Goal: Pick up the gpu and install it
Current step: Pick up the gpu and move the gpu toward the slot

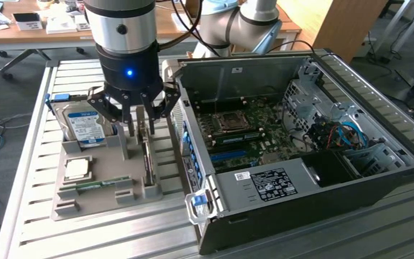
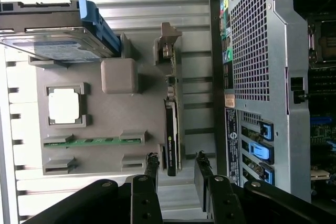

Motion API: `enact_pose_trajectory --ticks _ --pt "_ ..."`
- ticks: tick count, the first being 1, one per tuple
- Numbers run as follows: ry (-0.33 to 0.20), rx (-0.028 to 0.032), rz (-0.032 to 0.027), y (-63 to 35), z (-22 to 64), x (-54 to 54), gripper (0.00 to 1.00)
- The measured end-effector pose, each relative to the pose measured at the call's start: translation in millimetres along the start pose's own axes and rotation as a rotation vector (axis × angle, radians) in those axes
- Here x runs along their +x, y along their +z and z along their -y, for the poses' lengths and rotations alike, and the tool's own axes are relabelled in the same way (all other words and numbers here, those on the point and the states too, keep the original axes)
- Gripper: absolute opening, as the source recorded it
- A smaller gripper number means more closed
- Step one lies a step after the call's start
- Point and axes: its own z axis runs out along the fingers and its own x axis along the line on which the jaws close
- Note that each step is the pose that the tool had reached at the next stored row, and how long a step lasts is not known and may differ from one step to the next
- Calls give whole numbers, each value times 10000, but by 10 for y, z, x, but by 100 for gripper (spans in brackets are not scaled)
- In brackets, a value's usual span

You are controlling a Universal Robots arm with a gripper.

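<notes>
So there's a grey parts tray (image 1: 103,181) sitting on a slatted metal table (image 1: 121,232), right beside an open PC case (image 1: 301,216) that's lying on its side. The tray's got a hard drive (image 1: 84,125) with a blue-and-white label propped up in a slot, a bare CPU (image 1: 77,168) lying flat in its own pocket, and a green memory stick (image 1: 95,184) just beside that. Inside the case you can see the motherboard (image 1: 261,129), its CPU socket (image 1: 230,122), the power supply (image 1: 270,183) with a sticker on top, and some blue cables (image 1: 351,135). Cluttered wooden desk (image 1: 41,32) in the back.
</notes>
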Motion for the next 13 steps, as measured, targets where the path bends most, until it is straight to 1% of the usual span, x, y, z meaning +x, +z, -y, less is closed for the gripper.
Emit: enact_pose_trajectory --ticks 6,13 --pt "-1 1 -1 37 2 10 42" --pt "0 0 0 40 3 10 42"
